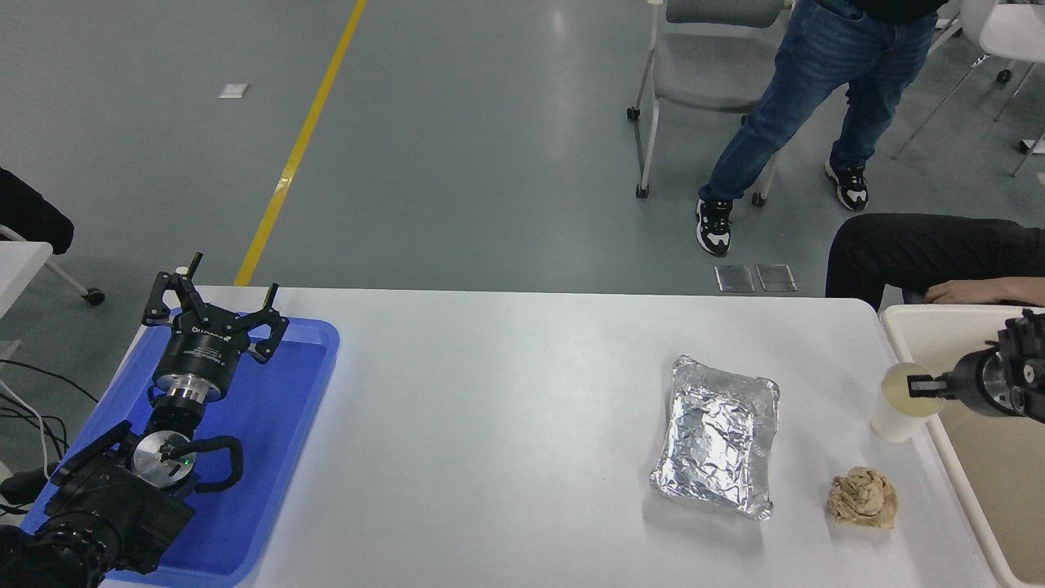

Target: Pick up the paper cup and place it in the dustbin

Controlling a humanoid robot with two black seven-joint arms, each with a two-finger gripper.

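The white paper cup (896, 416) stands near the table's right edge, its cream inside showing at the rim. My right gripper (924, 385) comes in from the right edge and is shut on the cup's rim, one finger lying across the opening. The cream-beige dustbin (931, 313) sits just right of the cup, partly cut off by the picture's edge. My left gripper (220, 286) is parked open over the blue tray at the lower left.
A crinkled foil tray (718, 437) and a crumpled brown paper ball (862, 497) lie left of and in front of the cup. The blue tray (277, 425) is at the left. A seated person's hand (976, 290) rests beyond the dustbin; another person (808, 90) stands behind.
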